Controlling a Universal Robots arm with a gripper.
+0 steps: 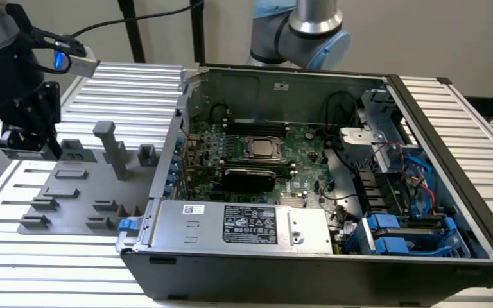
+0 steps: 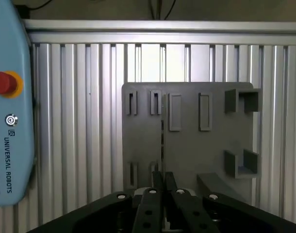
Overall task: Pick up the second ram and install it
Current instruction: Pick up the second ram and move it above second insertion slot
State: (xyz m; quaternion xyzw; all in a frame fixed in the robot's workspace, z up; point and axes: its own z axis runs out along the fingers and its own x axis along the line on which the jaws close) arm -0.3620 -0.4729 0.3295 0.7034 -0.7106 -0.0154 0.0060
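- One relation matters to you here. The gripper (image 2: 163, 178) sits at the near edge of the grey tray (image 2: 187, 145), and the ram (image 2: 162, 143) is held edge-on between its jaws.
- All you get of the ram is a thin dark line. I judge that to be the stick seen edge-on.
- Its long axis runs straight away from the gripper, parallel with the slats of the table (image 2: 90, 121).
- The near end of that line comes right up to the gripper's tip. The two touch.
- The jaws are shut, pinching the stick.
- Slots flank the stick on both sides, and a bracket (image 2: 240, 162) stands further off on the tray.
- A blue control box (image 2: 9, 121) with a red button (image 2: 2, 82) lies on the table beside the tray.
- In the exterior view, the arm's wrist hangs over the tray's corner at that view's left, with the gripper angled down across the tray.
- Further off, the open computer case (image 1: 315, 269) stands just beside the tray, on the exterior view's right. Its green main board (image 1: 302, 147) is well apart from the gripper.
- A silver and blue arm joint (image 1: 302, 32) stands behind the case.
- I judge the work to be at the pickup, since the stick is by the tray and not at the case.
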